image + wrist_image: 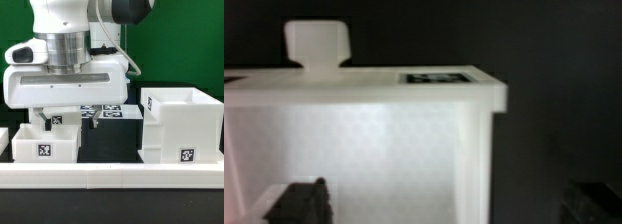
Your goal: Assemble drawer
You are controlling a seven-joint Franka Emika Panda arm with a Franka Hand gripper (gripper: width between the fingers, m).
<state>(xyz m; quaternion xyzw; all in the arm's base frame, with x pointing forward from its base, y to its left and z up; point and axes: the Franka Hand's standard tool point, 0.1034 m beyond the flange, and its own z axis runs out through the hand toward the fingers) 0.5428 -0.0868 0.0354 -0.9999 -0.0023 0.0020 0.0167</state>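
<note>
A small white tray with a black-and-white tag on its front stands at the exterior view's left. In the wrist view the tray fills most of the picture, with its knob and a tag on its rim. My gripper hangs right over it and is open. One dark finger is above the tray and the other is outside its side wall, neither pressing on it. The large cube-shaped shell stands at the exterior view's right.
The marker board lies behind, between tray and shell. A long white border wall runs along the front. Part of another white piece shows at the exterior view's left edge.
</note>
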